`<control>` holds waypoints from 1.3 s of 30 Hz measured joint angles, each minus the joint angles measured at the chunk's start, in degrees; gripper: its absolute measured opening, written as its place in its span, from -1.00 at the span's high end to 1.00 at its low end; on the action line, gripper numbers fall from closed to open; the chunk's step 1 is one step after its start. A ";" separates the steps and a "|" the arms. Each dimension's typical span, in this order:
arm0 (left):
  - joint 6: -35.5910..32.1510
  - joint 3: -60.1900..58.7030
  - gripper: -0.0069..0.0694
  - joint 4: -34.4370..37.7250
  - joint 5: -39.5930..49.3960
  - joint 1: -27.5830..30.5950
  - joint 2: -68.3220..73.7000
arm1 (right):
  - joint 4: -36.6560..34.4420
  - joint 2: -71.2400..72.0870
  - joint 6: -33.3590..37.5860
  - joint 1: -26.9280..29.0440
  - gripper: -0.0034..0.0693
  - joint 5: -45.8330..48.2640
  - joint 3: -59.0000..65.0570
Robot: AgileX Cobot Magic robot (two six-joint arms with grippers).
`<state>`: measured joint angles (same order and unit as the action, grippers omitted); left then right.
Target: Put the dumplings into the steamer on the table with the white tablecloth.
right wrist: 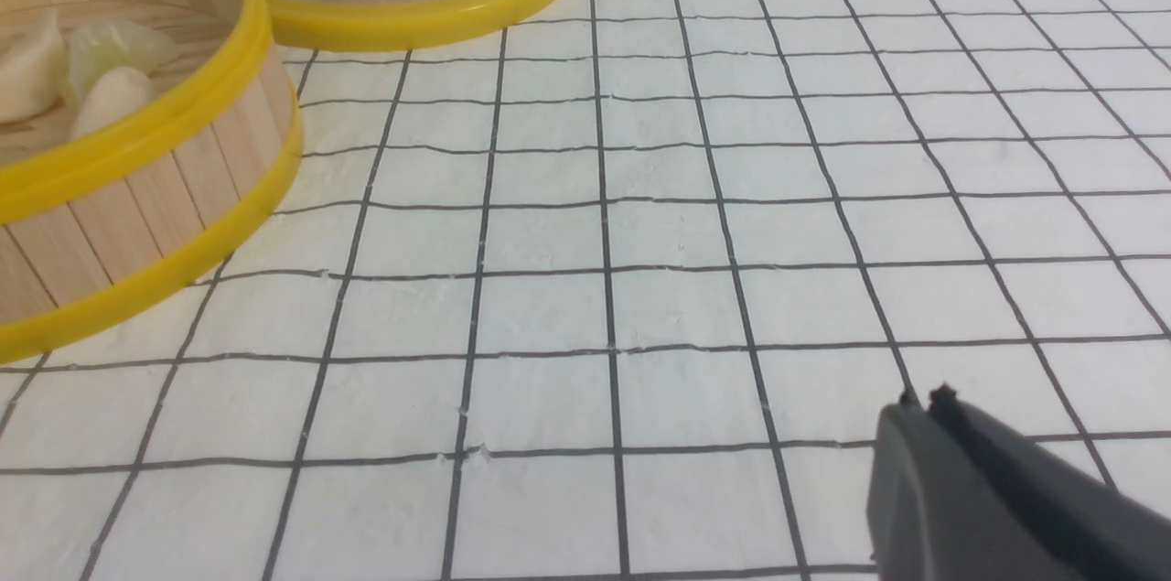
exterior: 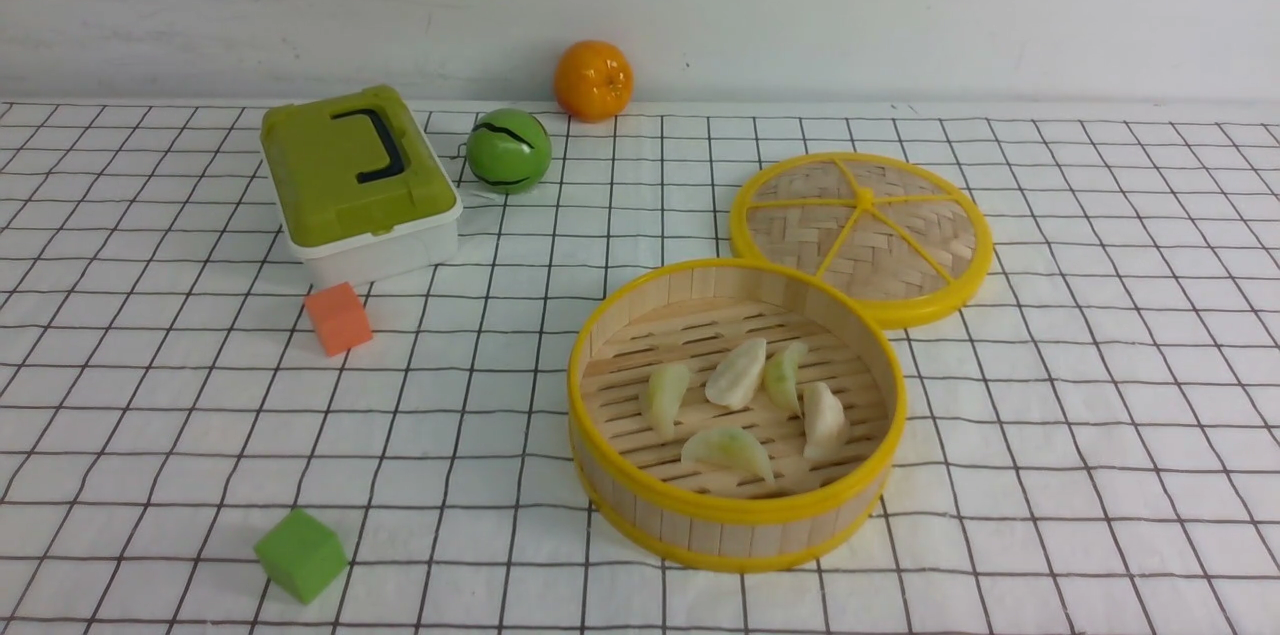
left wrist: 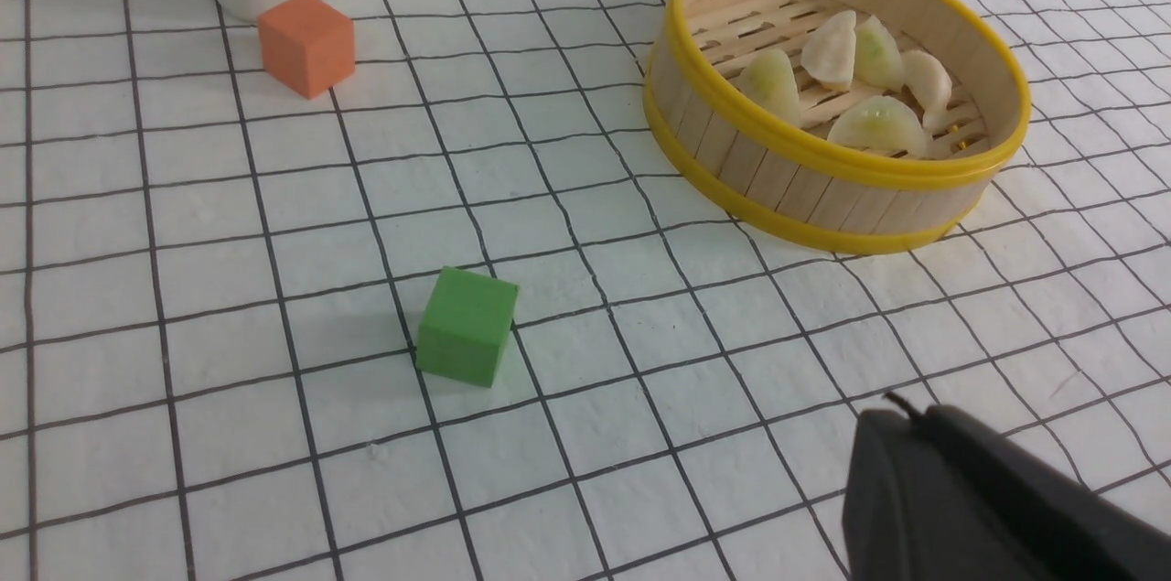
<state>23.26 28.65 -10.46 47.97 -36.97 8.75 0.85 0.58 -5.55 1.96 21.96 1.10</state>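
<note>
Five dumplings lie inside the steamer on the desk in the front view, lid touching behind. Left wrist: left hand closed, empty, near green cube. Right wrist: right hand closed, empty, over the white tablecloth.

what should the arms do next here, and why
Probably open the left gripper, though all five dumplings already lie inside the steamer, none on the white tablecloth. Both the left gripper and right gripper look shut and empty.
</note>
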 joint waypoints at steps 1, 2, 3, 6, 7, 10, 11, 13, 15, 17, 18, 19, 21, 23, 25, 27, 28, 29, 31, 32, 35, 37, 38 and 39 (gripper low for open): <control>0.00 0.00 0.80 0.00 0.00 0.00 0.00 | 0.00 0.00 0.00 0.00 0.97 0.00 0.00; 0.00 0.00 0.80 0.00 0.00 0.00 0.00 | 0.00 0.00 0.00 0.00 0.97 0.00 0.00; 0.00 0.00 0.79 0.00 0.00 0.00 0.00 | 0.00 0.00 0.00 0.00 0.97 0.00 0.00; 0.00 0.00 0.79 0.00 0.00 0.00 0.00 | 0.00 0.00 0.00 0.00 0.96 0.00 0.00; 0.00 0.00 0.79 0.00 0.00 0.00 0.00 | 0.00 0.00 0.00 0.00 0.96 0.00 0.00; 0.00 0.00 0.77 0.00 0.00 0.00 0.00 | 0.00 0.00 0.00 0.00 0.96 0.00 0.00; 0.00 0.00 0.77 0.00 0.00 0.00 0.00 | 0.00 0.00 0.00 0.00 0.96 0.00 0.00; 0.00 0.00 0.77 0.00 0.00 0.00 0.00 | 0.00 0.00 0.00 0.00 0.96 0.00 0.00; 0.00 0.00 0.77 0.00 0.00 0.00 0.00 | 0.00 0.00 0.00 0.00 0.96 0.00 0.00; 0.00 0.00 0.76 0.00 0.00 0.00 0.00 | 0.00 0.00 0.00 0.00 0.96 0.00 0.00; 0.00 0.00 0.76 0.00 0.00 0.00 0.00 | 0.00 0.00 0.00 0.00 0.96 0.00 0.00; 0.00 0.00 0.76 0.00 0.00 0.00 0.00 | 0.00 0.00 0.00 0.00 0.96 0.00 0.00; 0.00 0.00 0.74 0.00 0.00 0.00 0.00 | 0.00 0.00 0.00 0.00 0.96 0.00 0.00; 0.00 0.00 0.74 0.00 0.00 0.00 0.00 | 0.00 0.00 0.00 0.00 0.96 0.00 0.00; 0.00 0.00 0.74 0.00 0.00 0.00 0.00 | 0.00 0.00 0.00 0.00 0.96 0.00 0.00; 0.00 0.00 0.73 0.00 0.00 0.00 0.00 | 0.00 0.00 0.00 0.00 0.96 0.00 0.00; 0.00 0.00 0.72 0.00 0.00 0.00 0.00 | 0.00 0.00 0.00 0.00 0.96 0.00 0.00; 0.00 0.00 0.72 0.00 -0.05 0.00 0.00 | 0.00 0.00 0.00 0.00 0.96 0.00 0.00; 0.00 0.00 0.72 0.00 -0.24 0.00 0.00 | 0.00 0.00 0.00 0.00 0.96 0.00 0.00; 0.00 -0.07 0.72 0.16 -1.67 0.00 -0.23 | 0.00 0.00 0.00 0.00 0.96 0.00 0.00; -0.40 -1.13 0.77 0.69 -9.56 1.20 -1.48 | 0.00 0.05 0.00 0.00 0.96 0.00 0.00; -1.25 -2.53 0.83 0.92 -13.90 2.94 -1.77 | 0.00 0.05 0.00 0.00 0.96 0.00 0.00; -3.14 -4.75 0.85 2.10 -20.03 6.43 -1.89 | 0.00 0.05 0.00 0.00 0.96 0.00 0.00; -4.60 -6.46 0.85 3.21 -24.05 9.09 -1.89 | 0.00 0.05 0.00 0.00 0.96 0.00 0.00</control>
<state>18.66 22.19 -7.25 23.92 -27.88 6.87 0.85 0.62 -5.55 1.96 21.96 1.10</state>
